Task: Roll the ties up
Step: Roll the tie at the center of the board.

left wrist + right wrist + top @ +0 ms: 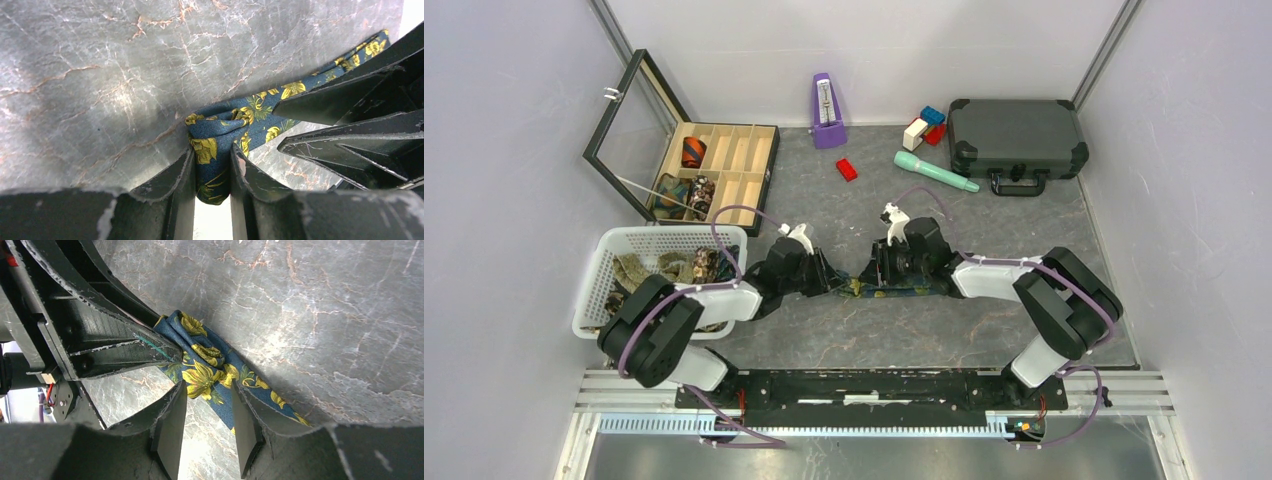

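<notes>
Left wrist view: left claw (212, 150) pinches a fold of the navy floral tie (260, 107), so rolling seems just begun. Right claw (209, 387) straddles it, grip unclear. Next, wind tighter.

The grey marbled desk (924, 335) carries a navy tie (914, 293) with yellow flowers at its middle. Farther back lie a red block (847, 169), a teal tool (934, 171), a purple metronome (827, 112) and a black case (1016, 138). An open wooden box (724, 160) and a white basket (604, 270) stand at the left.
</notes>
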Robot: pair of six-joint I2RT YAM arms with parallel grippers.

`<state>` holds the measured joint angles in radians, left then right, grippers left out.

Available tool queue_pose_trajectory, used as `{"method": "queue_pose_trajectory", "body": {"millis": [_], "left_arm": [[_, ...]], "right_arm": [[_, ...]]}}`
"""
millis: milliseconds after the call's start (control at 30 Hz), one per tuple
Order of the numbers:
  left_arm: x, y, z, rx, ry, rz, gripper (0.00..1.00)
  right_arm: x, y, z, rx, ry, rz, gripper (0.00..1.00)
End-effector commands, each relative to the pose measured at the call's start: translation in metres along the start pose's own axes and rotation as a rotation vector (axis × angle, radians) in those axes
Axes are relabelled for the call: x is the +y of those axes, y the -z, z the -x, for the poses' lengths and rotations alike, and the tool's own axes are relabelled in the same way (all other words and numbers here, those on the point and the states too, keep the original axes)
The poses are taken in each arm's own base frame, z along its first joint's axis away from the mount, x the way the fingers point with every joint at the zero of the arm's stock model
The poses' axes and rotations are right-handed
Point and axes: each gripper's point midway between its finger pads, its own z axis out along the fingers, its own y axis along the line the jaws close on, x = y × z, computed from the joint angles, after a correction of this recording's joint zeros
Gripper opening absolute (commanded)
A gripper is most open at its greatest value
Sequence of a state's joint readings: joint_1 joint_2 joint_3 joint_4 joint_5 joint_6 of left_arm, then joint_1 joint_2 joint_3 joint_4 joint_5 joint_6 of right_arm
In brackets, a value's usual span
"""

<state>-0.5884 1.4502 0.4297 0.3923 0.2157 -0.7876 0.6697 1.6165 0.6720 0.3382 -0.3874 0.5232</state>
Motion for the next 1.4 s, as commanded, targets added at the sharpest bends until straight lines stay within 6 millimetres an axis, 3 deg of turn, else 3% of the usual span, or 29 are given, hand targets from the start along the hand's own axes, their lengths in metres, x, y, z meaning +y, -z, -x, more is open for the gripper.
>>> {"method": "queue_pose_trajectory", "body": {"millis": [0,233,700,1100,1367], "left_arm": [[0.008,0.008,0.003,-0.01,-0.076,0.105,0.02],[0.008,0.022,0.001,-0.017,-0.126,0.18,0.02],[0.02,0.046,0.006,-0.064,-0.185,0.353,0.02],[0.015,0.059,0.01,-0.081,-0.237,0.415,0.02],[0.012,0.064,0.014,-0.084,-0.269,0.45,0.02]], "right_arm": [[0.011,-0.004,0.007,-0.031,0.021,0.019,0.43],[0.029,-0.015,-0.001,-0.014,0.027,0.046,0.39],[0.043,-0.016,0.001,-0.04,0.027,0.045,0.38],[0.066,-0.037,0.002,-0.02,0.047,0.089,0.32],[0.07,-0.05,-0.004,0.001,0.04,0.105,0.27]]}}
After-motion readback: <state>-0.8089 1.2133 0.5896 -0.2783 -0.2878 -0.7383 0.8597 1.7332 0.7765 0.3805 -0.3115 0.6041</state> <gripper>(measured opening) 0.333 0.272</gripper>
